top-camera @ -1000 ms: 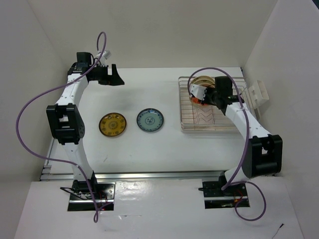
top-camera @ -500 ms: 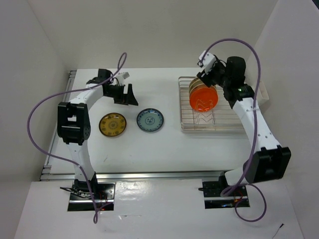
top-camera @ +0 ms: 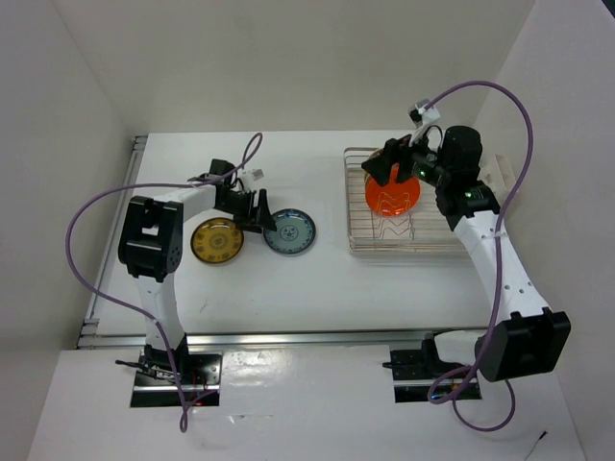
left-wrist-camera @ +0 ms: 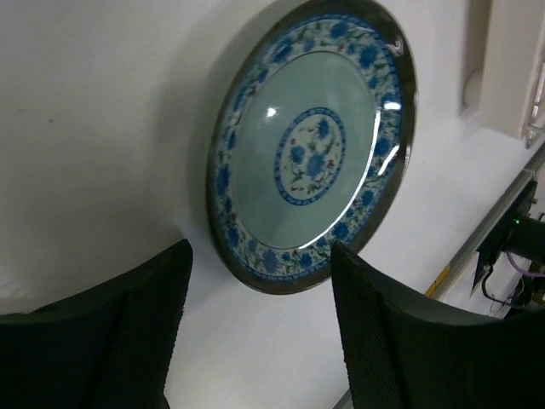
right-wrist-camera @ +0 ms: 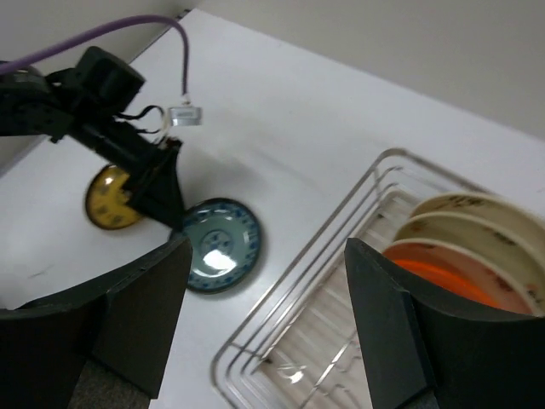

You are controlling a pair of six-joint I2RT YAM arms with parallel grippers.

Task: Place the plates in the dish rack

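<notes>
Plate loading, partly done. The dish rack sits at the 3 o'clock side of the desk. In it the orange plate stands on edge, face turned towards 6 o'clock, with cream plates lined up behind it towards 12 o'clock.

Two plates lie flat and face up on the desk: the blue-grey plate near the middle, and the yellow-brown plate just beside it at its 9 o'clock. Both are round, so neither has a long axis.

The step in hand appears to be picking up the blue-grey plate. The left gripper is low at that plate's 10 o'clock edge. Its jaws are wide open and hold nothing, and the near rim sits at their mouth.

The next move likely calls for sliding one finger under the rim, pinching the edge, then tipping the plate upright for a free slot at the rack's 6 o'clock end.

The right gripper hangs above the rack, near the orange plate's 12 o'clock edge. Its jaws are spread wide and empty.
</notes>
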